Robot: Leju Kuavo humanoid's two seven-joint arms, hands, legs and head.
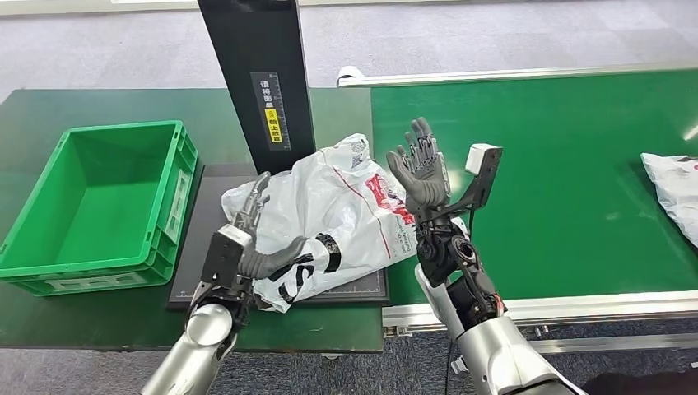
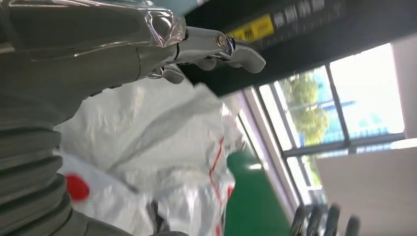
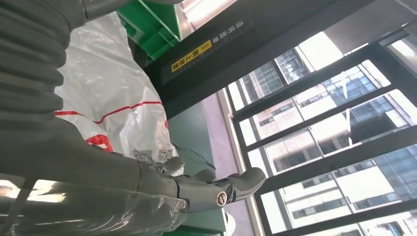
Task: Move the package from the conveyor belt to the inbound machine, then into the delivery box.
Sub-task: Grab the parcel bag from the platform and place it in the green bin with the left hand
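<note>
Dark green table [image 1: 49, 317] under green crate [image 1: 99, 206], black scale mat [image 1: 206, 247].

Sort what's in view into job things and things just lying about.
Job: package on the inbound machine; left hand, open; green box; conveyor belt; right hand, raised and open.
Lying about: second bag on the belt.

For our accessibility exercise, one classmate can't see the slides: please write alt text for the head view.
A white plastic package lies on the black pad of the inbound machine, with the left robot hand open at its near edge. The right robot hand is raised, fingers spread, beside it over the green conveyor belt; an empty green delivery box sits to the left.
</note>
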